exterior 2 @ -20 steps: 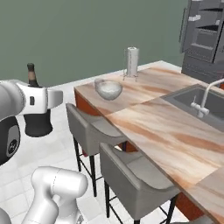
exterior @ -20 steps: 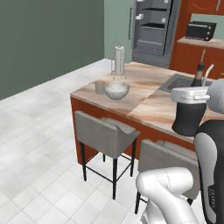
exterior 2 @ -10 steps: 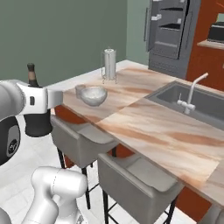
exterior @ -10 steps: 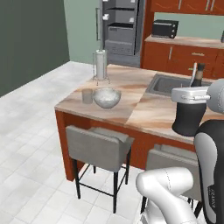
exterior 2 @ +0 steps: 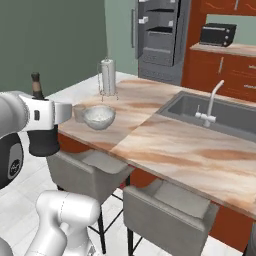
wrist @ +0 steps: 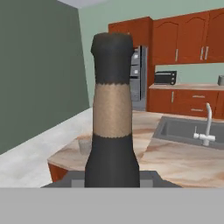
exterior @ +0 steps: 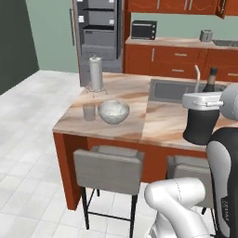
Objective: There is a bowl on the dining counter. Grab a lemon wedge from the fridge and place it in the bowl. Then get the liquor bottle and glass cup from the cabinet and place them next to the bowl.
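Liquor bottle (wrist: pixel 112 127) is riding upright, clamped in the gripper (exterior: pixel 201 100) beside the dining counter (exterior: pixel 121 124) — it should be kept vertical and set on bare counter beside the bowl (exterior: pixel 113 111), sparing the glass cup (exterior: pixel 89 112).

No readable text, brand, number or sign anywhere except on the robot body. Liquor bottle (wrist: pixel 113 113) neck band plain tan, no print. Toaster oven (exterior: pixel 143 29) on far counter: front blank, too small to tell any markings. Fridge (exterior: pixel 99 28) door shelves unlabelled. Paper towel holder (exterior: pixel 95 73) and glass cup (exterior: pixel 89 112) on dining counter (exterior: pixel 135 124) bare. Robot body: legible FRANKA marking.
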